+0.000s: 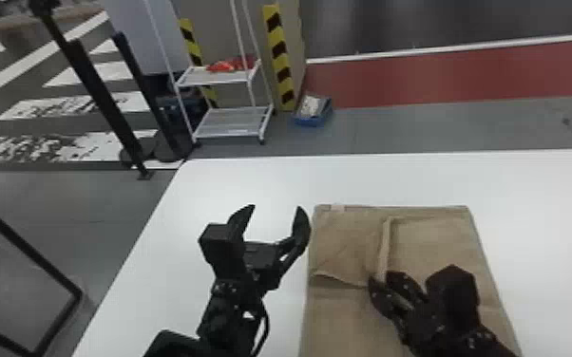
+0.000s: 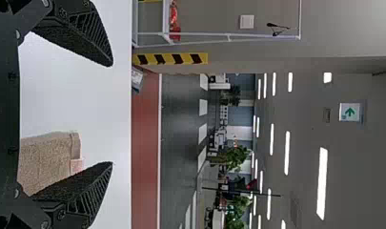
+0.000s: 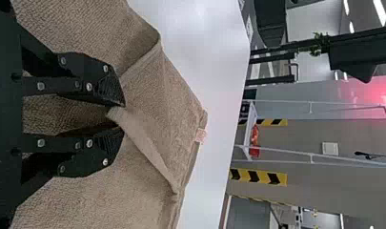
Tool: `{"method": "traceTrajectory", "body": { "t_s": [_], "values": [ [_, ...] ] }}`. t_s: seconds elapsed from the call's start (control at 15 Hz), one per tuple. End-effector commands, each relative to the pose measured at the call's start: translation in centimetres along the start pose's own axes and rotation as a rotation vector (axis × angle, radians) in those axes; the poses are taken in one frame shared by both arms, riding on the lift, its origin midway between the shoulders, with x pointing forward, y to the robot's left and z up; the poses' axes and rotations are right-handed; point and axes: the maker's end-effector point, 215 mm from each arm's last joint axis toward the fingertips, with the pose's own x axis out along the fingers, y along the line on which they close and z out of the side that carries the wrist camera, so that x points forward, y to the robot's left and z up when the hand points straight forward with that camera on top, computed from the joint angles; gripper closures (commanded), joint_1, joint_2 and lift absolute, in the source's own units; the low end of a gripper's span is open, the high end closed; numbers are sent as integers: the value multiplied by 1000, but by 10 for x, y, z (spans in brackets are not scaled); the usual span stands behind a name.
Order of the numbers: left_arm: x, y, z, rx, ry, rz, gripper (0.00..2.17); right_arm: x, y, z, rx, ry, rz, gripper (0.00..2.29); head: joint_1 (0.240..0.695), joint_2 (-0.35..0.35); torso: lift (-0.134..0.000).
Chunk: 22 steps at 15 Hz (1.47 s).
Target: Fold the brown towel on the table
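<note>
Coarse brown towel [image 1: 347,242] is lower right, between the right gripper's closing fingers. Left gripper [image 1: 275,207] fingers are spread wide; towel's bottom is cropped.

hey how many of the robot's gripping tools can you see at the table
2. The left tool is open, just left of the brown towel; the right tool is over the towel, with a fold of it between its fingers.

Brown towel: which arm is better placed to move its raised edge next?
Right, probably: the right pincer has the towel's edge between its fingertips; the left pincer is open beside it.
</note>
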Motion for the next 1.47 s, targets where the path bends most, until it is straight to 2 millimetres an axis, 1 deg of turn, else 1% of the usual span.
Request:
{"method": "traceTrajectory", "body": {
  "t_s": [0.0,0.07,0.13,0.2,0.27,0.33,0.47,0.53,0.6,0.73,0.8,0.87,0.93,1.0,1.07,1.13,1.2,1.27,1.33,1.4],
  "values": [
    [0,0,0,-1,-1,0,157,-2,-1,4,-1,-14,-3,1031,695,283,-110],
    [1,0,0,-1,-1,0,157,-5,-4,8,-2,-27,-8,1031,695,283,-110],
    [1,0,0,1,-1,1,157,-10,-8,15,-3,-45,-17,1109,695,282,-110],
    [1,0,-1,0,2,1,157,-17,-18,21,10,-63,-35,1474,695,279,-110],
    [1,0,-1,1,2,2,157,-23,-27,26,19,-80,-53,1558,695,275,-110],
    [1,0,-1,1,2,2,157,-33,-42,28,31,-92,-80,1565,695,269,-110],
    [1,0,0,3,0,2,157,-58,-79,38,45,-150,-142,1565,695,248,-110],
    [1,0,-1,4,1,2,157,-69,-100,39,58,-164,-178,1565,695,233,-110],
    [1,0,0,4,0,2,157,-83,-129,40,70,-182,-228,1565,695,198,-110],
    [1,0,-1,9,1,0,157,-113,-191,44,101,-208,-332,1565,695,153,-110],
    [1,0,-1,12,1,1,157,-137,-230,46,123,-227,-403,1565,695,123,-110],
    [1,-1,-2,15,2,-3,157,-157,-261,47,143,-242,-470,1565,695,60,-110],
    [2,-4,-3,16,4,-14,157,-181,-293,49,169,-263,-536,1565,695,28,-110],
    [4,-6,-4,18,6,-22,157,-202,-321,50,177,-274,-608,1565,695,-14,-110],
    [6,-10,-4,22,5,-30,157,-220,-344,53,178,-281,-669,1565,695,-48,-110],
    [8,-13,-5,22,8,-40,157,-237,-360,55,175,-290,-709,1565,695,-87,-110],
    [11,-18,-7,29,12,-51,174,-255,-378,61,183,-309,-747,1565,695,-148,-110],
    [14,-24,-10,42,16,-65,198,-273,-394,65,202,-326,-781,1565,695,-176,-110],
    [15,-29,-13,44,26,-83,201,-286,-407,65,219,-331,-811,1565,695,-201,-110],
    [16,-35,-18,44,37,-94,201,-295,-420,55,247,-307,-853,1565,695,-223,-110]
  ]
}}
